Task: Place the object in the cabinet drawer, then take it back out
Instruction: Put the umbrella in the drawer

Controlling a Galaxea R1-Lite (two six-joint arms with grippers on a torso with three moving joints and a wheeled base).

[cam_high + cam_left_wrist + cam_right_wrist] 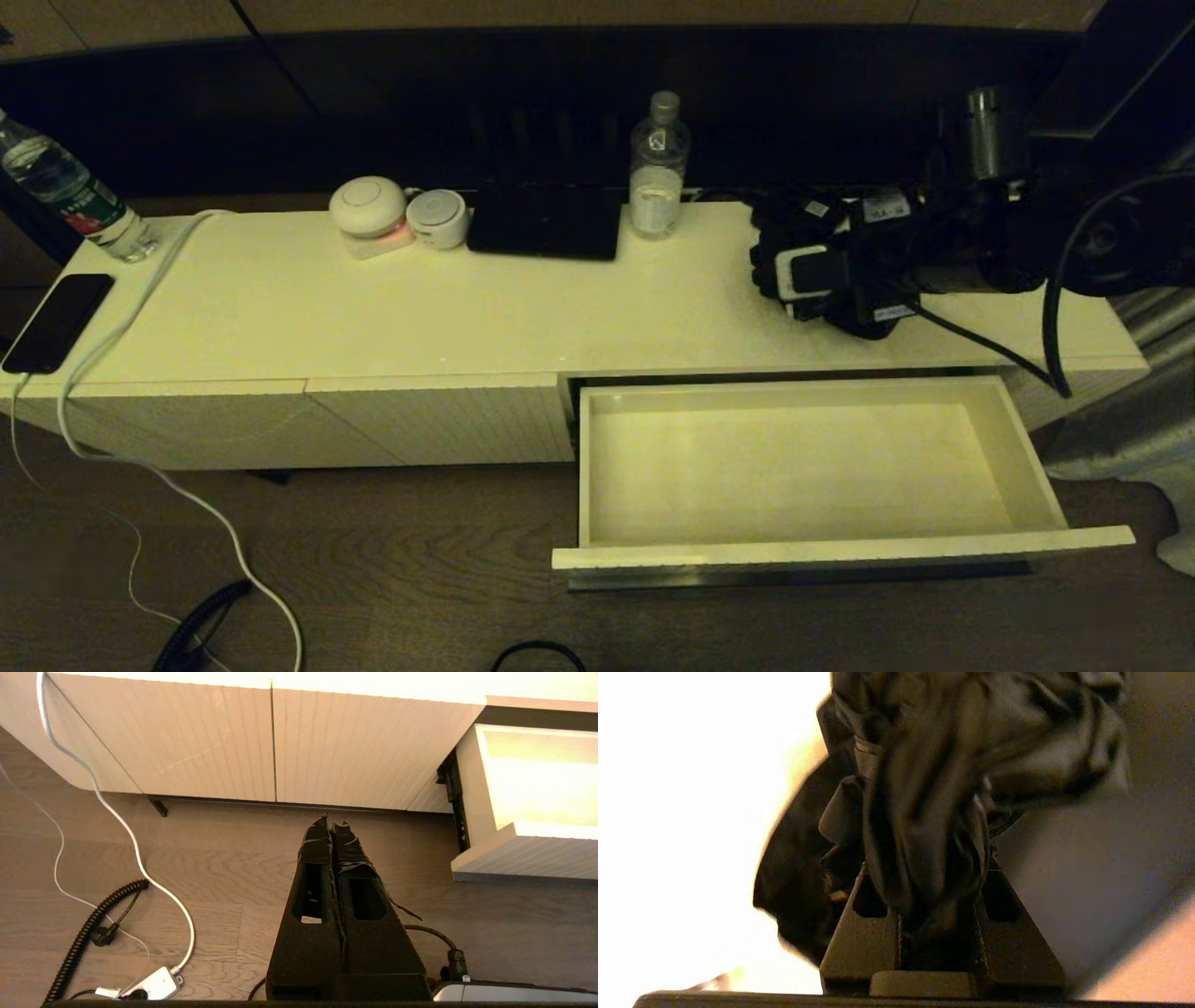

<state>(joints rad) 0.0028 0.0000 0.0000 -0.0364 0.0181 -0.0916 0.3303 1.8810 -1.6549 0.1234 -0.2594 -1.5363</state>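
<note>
The object, a black fabric bundle with folds (924, 788), rests on the cabinet top at the right (773, 229). My right gripper (931, 877) is shut on it, and the cloth fills the gap between the fingers and hides their tips. In the head view that gripper (794, 266) sits low over the top, behind the drawer. The cabinet drawer (840, 553) is pulled far out and its cream inside is bare; its ribbed front (523, 858) shows in the left wrist view. My left gripper (332, 826) hangs shut over the wooden floor, in front of the ribbed panels.
On the cabinet top stand a water bottle (658, 168), a flat black item (546, 224) and two white round devices (369, 207). At the far left are another bottle (65, 191), a phone (56, 322) and a white cable (140, 308). A coiled black cable (88, 938) lies on the floor.
</note>
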